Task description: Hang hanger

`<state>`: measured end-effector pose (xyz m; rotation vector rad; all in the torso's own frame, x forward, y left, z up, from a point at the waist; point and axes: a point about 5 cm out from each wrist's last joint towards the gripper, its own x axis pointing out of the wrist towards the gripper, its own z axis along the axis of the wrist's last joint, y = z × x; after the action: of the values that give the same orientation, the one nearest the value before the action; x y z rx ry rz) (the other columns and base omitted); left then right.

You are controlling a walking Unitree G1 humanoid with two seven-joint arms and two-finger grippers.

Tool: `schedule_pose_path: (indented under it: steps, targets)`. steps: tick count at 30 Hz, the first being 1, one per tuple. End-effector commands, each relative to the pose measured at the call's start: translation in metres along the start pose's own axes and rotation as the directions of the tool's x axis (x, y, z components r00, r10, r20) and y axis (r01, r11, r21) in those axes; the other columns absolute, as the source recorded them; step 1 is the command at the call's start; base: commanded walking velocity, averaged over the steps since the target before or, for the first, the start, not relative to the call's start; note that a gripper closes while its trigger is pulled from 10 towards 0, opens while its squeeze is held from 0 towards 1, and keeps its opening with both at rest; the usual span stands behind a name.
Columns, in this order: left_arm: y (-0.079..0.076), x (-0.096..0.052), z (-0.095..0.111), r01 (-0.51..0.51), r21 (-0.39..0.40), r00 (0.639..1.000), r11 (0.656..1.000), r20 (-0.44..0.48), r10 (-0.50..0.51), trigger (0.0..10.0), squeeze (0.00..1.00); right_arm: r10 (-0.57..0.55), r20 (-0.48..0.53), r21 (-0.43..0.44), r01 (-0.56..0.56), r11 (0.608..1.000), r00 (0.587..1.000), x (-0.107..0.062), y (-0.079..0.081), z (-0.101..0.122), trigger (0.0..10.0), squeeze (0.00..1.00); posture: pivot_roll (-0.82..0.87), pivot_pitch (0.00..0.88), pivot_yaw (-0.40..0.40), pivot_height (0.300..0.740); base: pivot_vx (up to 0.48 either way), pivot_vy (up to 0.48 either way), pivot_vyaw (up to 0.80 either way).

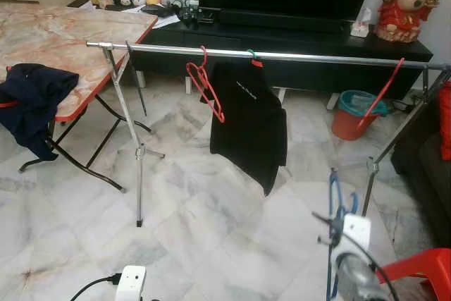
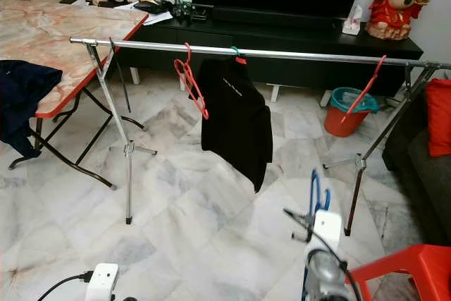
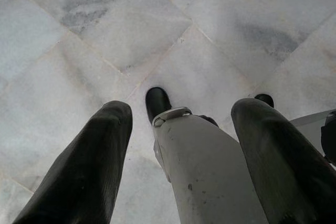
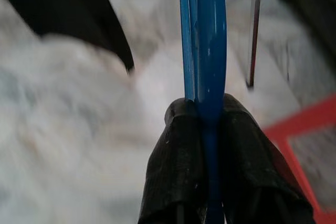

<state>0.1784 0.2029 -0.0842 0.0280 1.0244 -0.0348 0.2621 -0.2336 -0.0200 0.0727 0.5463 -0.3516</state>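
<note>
My right gripper [image 4: 202, 116] is shut on a blue hanger [image 4: 207, 45], held upright low at the right, in front of the clothes rail [image 1: 296, 55]. In the eye views the blue hanger [image 1: 335, 202] rises above my right wrist. The silver rail runs across the room on two folding stands. On it hang a red hanger [image 1: 206, 86], a black shirt [image 1: 250, 121] and, far right, another red hanger [image 1: 384, 89]. My left gripper [image 3: 181, 108] hangs open over the marble floor, nothing between its fingers.
A folding table [image 1: 67, 40] with a dark garment [image 1: 32, 100] stands at the left. Behind the rail are a black TV cabinet [image 1: 296, 40] and an orange bucket [image 1: 354, 114]. A red plastic chair [image 1: 423, 269] is at my lower right, a dark sofa [image 1: 433, 167] beside it.
</note>
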Motion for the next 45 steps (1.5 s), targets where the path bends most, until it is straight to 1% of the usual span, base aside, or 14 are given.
schedule_pose_path:
  steps: [1,2,5,11,20,28,34,45]
  targets:
    - [0.000,0.000,0.002,-0.004,0.002,1.000,1.000,0.010,0.004,10.0,0.00,-0.005,0.074,0.030,0.003,1.000,0.997,0.003,-0.001,0.016,10.0,0.00,-0.09,0.000,-0.067,0.740,0.000,0.000,0.00]
    - [0.000,0.000,0.002,-0.004,0.001,1.000,1.000,0.015,0.004,10.0,0.00,0.001,0.124,0.050,-0.008,0.999,0.992,0.004,0.001,0.026,10.0,0.00,-0.09,0.000,-0.067,0.740,0.000,0.000,0.00]
    - [0.001,0.000,0.003,-0.005,0.003,1.000,1.000,0.017,0.005,10.0,0.00,0.011,0.175,0.045,-0.019,0.999,0.985,0.006,0.004,0.038,10.0,0.00,-0.09,0.000,-0.065,0.740,0.000,0.000,0.00]
    - [0.001,0.000,0.003,-0.004,0.009,1.000,1.000,0.019,0.004,10.0,0.00,0.010,0.232,0.050,-0.022,0.998,0.973,0.007,0.004,0.052,10.0,0.00,-0.09,0.000,-0.063,0.740,0.000,0.000,0.00]
    - [0.001,0.000,0.003,0.003,0.017,1.000,1.000,0.017,-0.003,10.0,0.00,0.015,0.266,0.045,-0.028,0.999,0.964,0.009,0.007,0.066,10.0,0.00,-0.09,0.000,-0.063,0.740,0.225,0.000,0.00]
    - [0.001,0.000,0.003,0.003,0.015,1.000,1.000,0.017,-0.003,10.0,0.00,0.025,0.280,0.039,-0.037,0.999,0.960,0.010,0.009,0.071,10.0,0.00,-0.09,0.000,-0.064,0.740,0.274,0.000,0.00]
    - [0.001,0.000,0.003,0.006,0.015,1.000,1.000,0.017,-0.007,10.0,0.00,0.010,0.280,0.049,-0.025,0.998,0.960,0.011,0.006,0.073,10.0,0.00,-0.09,0.000,-0.065,0.740,0.283,0.000,0.00]
    - [0.000,0.000,0.004,0.009,0.015,1.000,1.000,0.016,-0.009,10.0,0.00,0.010,0.278,0.049,-0.025,0.998,0.961,0.012,0.005,0.077,10.0,0.00,-0.09,0.000,-0.064,0.740,0.287,0.000,0.00]
